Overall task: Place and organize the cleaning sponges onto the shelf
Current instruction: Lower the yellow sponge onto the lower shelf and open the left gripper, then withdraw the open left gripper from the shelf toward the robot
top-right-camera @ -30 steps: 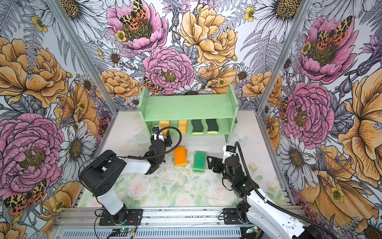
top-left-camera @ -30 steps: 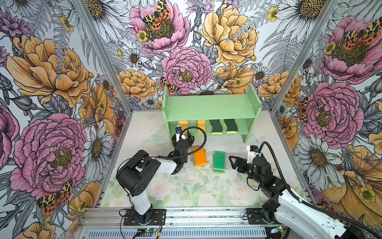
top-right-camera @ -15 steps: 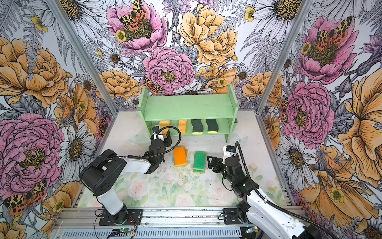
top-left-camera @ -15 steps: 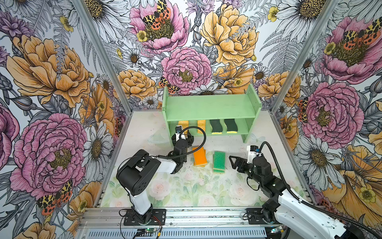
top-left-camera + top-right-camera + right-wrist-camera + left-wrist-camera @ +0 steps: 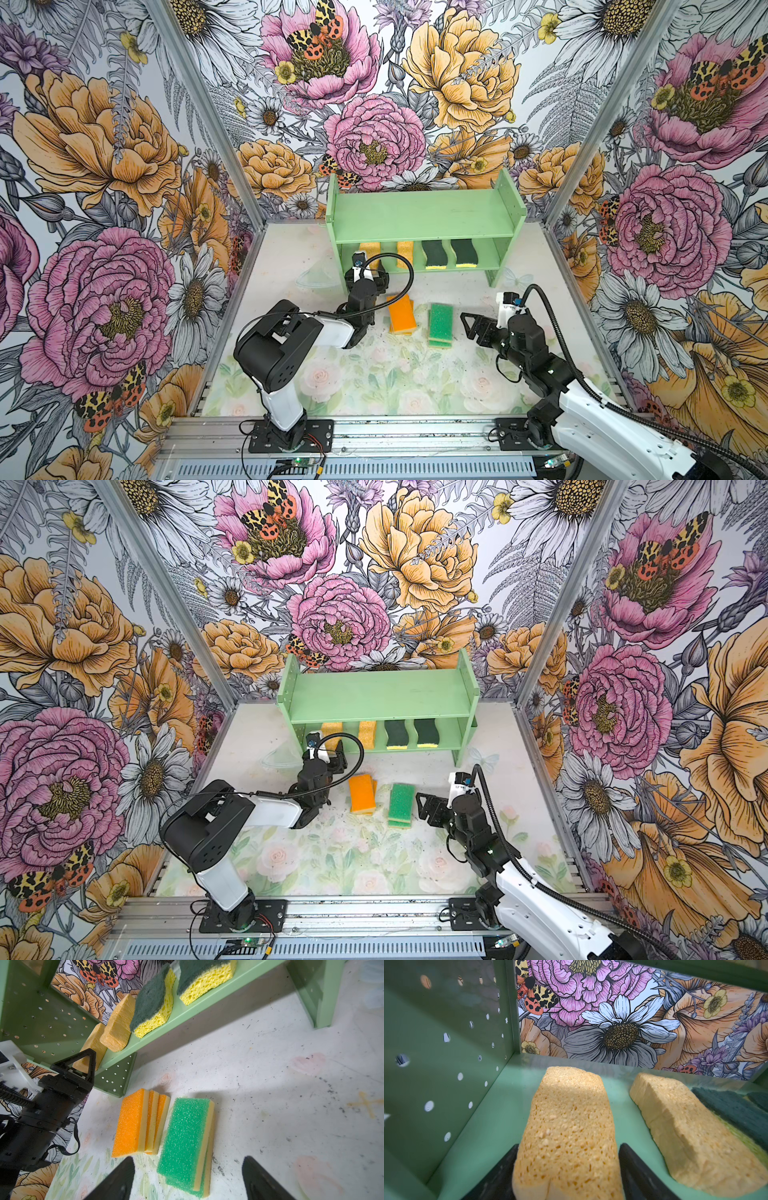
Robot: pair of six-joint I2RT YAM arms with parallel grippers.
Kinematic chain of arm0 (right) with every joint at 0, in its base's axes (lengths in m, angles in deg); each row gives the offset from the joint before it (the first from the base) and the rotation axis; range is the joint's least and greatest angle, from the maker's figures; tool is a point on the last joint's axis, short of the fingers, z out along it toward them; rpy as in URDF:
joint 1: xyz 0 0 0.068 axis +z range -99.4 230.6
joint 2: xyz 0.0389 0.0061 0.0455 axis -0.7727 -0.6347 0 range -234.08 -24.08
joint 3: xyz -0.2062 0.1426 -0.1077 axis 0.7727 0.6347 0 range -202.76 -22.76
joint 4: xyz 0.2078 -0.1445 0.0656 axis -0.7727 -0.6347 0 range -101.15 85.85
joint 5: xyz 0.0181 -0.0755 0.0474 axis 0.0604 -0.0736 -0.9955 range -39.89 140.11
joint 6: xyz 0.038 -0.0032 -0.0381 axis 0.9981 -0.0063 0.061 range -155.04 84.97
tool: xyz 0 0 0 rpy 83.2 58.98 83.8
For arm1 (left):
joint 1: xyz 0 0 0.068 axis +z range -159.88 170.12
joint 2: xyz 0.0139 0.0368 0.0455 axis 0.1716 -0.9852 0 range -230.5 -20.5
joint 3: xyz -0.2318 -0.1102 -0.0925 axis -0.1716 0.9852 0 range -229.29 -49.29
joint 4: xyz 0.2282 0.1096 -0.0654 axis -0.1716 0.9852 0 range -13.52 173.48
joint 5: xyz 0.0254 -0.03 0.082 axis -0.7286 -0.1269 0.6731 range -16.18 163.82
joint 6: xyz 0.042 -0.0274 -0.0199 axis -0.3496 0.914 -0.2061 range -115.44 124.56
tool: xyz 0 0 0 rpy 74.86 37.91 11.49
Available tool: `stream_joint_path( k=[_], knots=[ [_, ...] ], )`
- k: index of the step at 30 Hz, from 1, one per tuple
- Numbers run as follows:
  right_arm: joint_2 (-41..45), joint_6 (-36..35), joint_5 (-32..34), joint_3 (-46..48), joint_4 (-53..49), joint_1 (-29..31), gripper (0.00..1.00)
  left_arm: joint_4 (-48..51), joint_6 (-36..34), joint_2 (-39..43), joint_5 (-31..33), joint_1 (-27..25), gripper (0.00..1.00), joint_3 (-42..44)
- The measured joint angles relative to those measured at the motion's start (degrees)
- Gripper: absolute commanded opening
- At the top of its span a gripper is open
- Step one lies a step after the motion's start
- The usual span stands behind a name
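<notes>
**While the left fingers flank the yellow sponge, a snag on the way out is the chief risk**

Lying flat on the lower tier (image 5: pixel 492 1118) of the shelf (image 5: pixel 424 214), near the side panel (image 5: pixel 436 1064), the yellow sponge (image 5: pixel 566 1122) sits between the left fingers (image 5: pixel 633 1174). They stand right at its flanks, and I cannot tell whether they pinch it or have let go. Porous foam can catch on a finger. If the arm backs out before both sides are clear, the sponge would likely be dragged toward the front edge and could drop off.

A sideways wobble could push it into the second yellow sponge (image 5: pixel 685 1136) just beside it. That one could in turn nudge the two dark-green sponges (image 5: pixel 432 253) further along and spoil the row. Lifting the wrist too early might knock the upper tier (image 5: pixel 415 224), which is bare.

The right fingers (image 5: pixel 116 1182) are spread wide and empty, aimed at the green pair (image 5: pixel 185 1134). This pair lies stacked askew on the tabletop (image 5: pixel 478 374), just beside the orange stack (image 5: pixel 128 1122) of three. Closing on the top green sponge alone could shove the lower one aside, and a deeper grab might take both.

The left arm's cable (image 5: pixel 409 276) arcs over the orange stack, so a retreat on that side may brush it. With both arms near the same patch, their paths could cross.
</notes>
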State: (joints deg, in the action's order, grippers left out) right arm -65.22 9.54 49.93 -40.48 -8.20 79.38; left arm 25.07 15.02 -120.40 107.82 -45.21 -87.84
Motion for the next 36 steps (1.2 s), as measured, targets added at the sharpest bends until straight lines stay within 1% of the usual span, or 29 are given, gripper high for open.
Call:
stream_joint_path(
  k=[19, 30, 36],
  knots=[
    [0.0, 0.0, 0.0, 0.0, 0.0, 0.0, 0.83, -2.4, -0.2, 0.0, 0.3, -0.5, 0.77, 1.6],
    [0.0, 0.0, 0.0, 0.0, 0.0, 0.0, 0.83, -2.9, -0.5, 0.0, 4.6, -2.8, 0.78, 2.6],
    [0.0, 0.0, 0.0, 0.0, 0.0, 0.0, 0.83, -1.4, -0.4, 0.9, 7.0, -3.8, 0.79, 3.1]
  ],
)
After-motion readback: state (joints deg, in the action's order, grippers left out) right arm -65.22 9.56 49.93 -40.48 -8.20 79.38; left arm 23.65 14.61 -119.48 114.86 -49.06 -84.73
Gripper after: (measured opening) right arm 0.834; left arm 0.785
